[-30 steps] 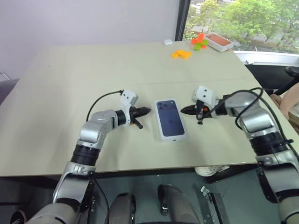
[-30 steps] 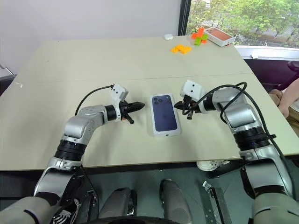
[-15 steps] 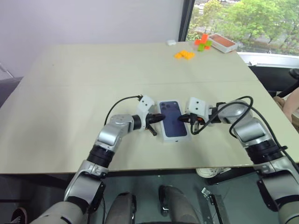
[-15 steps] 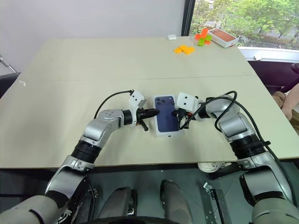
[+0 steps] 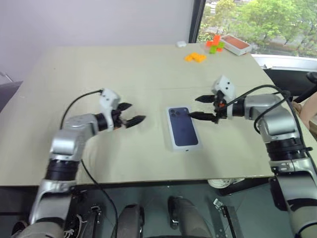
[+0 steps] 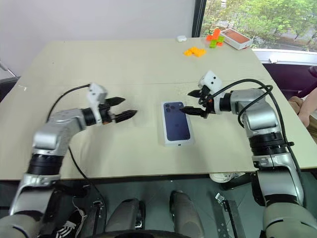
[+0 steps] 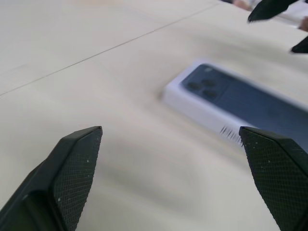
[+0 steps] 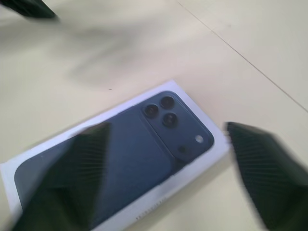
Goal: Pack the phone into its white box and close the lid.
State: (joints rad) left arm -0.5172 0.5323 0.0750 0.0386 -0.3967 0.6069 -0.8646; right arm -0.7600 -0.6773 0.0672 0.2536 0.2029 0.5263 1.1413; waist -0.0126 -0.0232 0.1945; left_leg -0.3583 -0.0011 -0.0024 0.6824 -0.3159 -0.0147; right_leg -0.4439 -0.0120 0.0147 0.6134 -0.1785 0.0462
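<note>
Lid [image 5: 184, 134] sitting closed on table [image 5: 99, 69]; left gripper [image 5: 130, 113] and right gripper [image 5: 198, 107] both hovering either side, jaws wide apart, holding nothing

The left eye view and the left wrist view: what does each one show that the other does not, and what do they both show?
The left eye view alone shows the orange blocks, the orange-red flat box at the table's far edge by the window, and the whole right arm.

The left wrist view alone shows the left gripper's fingers from close behind, spread wide apart.

Both show the lid with its dark blue phone picture lying flat on the table, the table's seam line, and the open right gripper beyond the lid.
</note>
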